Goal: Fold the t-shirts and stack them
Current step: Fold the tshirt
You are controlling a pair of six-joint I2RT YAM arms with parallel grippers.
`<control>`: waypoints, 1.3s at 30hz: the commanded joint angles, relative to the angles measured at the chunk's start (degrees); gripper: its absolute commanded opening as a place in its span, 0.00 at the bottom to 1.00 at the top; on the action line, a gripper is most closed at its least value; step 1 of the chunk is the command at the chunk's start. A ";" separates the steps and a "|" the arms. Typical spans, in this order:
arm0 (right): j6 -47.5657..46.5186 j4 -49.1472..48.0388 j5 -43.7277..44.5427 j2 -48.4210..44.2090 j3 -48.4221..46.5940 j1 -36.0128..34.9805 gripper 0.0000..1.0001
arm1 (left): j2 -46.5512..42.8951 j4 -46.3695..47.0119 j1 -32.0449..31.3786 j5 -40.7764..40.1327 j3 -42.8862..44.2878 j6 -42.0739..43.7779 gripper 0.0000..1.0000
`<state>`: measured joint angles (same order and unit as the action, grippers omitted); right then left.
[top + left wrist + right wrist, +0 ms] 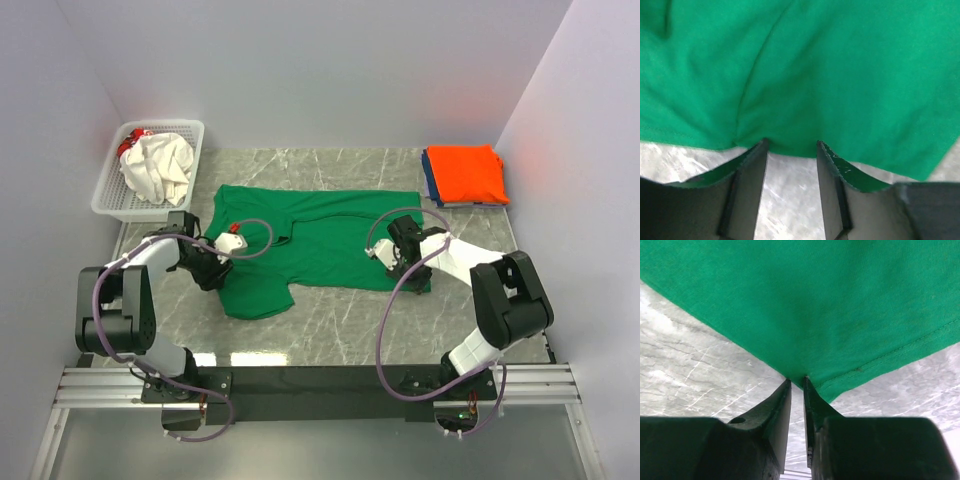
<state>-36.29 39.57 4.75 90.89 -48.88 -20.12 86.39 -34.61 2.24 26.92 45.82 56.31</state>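
Right end effector (796, 379) clamped on edge of the green t-shirt (320, 240), spread flat on the tabletop (330, 330); left end effector (791, 145) apart at its edge. Could slip from left side if lifted before closing, giving crooked fold.

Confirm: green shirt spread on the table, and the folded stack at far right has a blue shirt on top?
No. The top external view shows the orange shirt on top; the green shirt does lie spread on the table.
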 commanded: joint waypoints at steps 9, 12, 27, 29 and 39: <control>-0.27 -3.10 2.89 1.84 -0.34 0.08 0.00 | 0.19 -4.31 -0.22 -4.68 -3.28 7.14 0.09; -1.06 -2.22 2.10 -1.31 0.45 0.17 0.00 | -4.02 -9.40 0.66 -2.84 -3.20 7.23 0.01; -2.73 1.74 -0.71 -9.42 -0.24 1.39 0.00 | -11.25 -18.74 1.80 0.50 0.05 5.65 0.01; -3.25 2.00 -0.97 -8.46 -2.44 2.54 0.00 | -10.11 -18.39 2.06 0.86 1.81 5.04 0.01; -6.24 3.93 -1.33 -0.99 -14.82 5.53 0.00 | -2.55 -19.70 4.09 3.93 12.62 3.89 0.01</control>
<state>-40.73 42.22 3.40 88.44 -59.66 -15.55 82.50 -52.99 5.72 27.92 54.94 60.42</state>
